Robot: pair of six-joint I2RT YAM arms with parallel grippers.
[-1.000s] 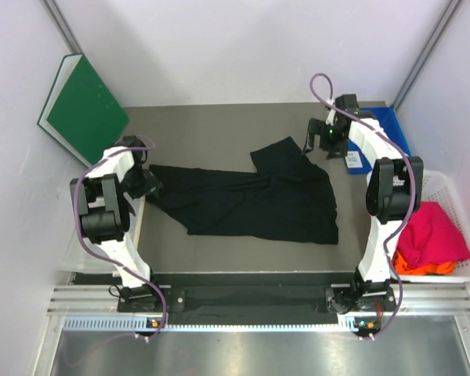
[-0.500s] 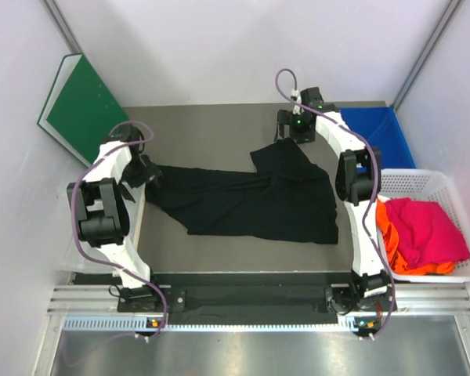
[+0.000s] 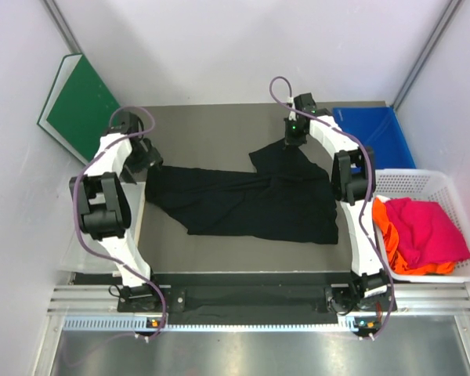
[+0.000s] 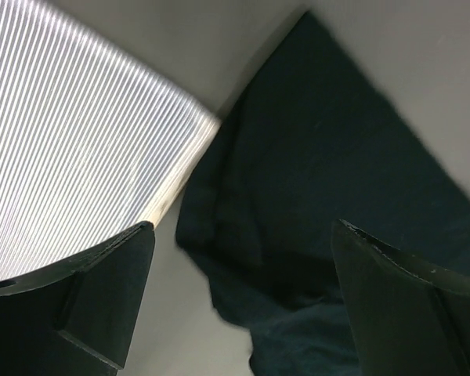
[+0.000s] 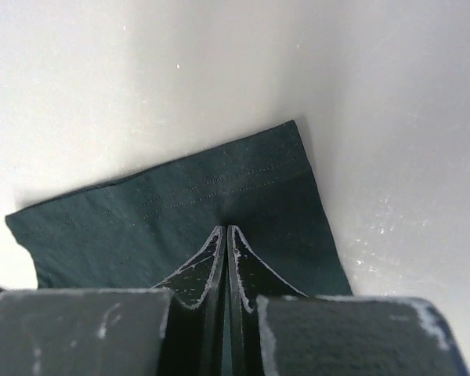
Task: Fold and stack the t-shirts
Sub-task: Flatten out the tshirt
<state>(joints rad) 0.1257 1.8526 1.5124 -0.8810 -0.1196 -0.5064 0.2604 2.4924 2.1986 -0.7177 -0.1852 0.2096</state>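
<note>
A large black t-shirt (image 3: 251, 196) lies spread and rumpled across the grey table. Its far sleeve (image 5: 180, 204) lies flat under my right gripper (image 3: 291, 142). In the right wrist view that gripper (image 5: 226, 228) is shut, its tips over the sleeve cloth near the stitched hem. My left gripper (image 3: 146, 159) hovers at the shirt's left end. In the left wrist view it (image 4: 243, 225) stands wide open over the black cloth (image 4: 337, 157), holding nothing. A magenta-pink t-shirt (image 3: 427, 231) and an orange one (image 3: 381, 227) lie bunched in the basket.
The white lattice basket (image 3: 435, 178) stands at the right edge. A blue sheet (image 3: 372, 129) lies at the back right. A green board (image 3: 82, 110) leans on the left wall. A white ribbed panel (image 4: 63, 141) borders the table's left edge beside the shirt.
My right arm swung left and down from beside the blue sheet to the black shirt's far sleeve and shut there. My left gripper shifted a little toward the back, still open.
</note>
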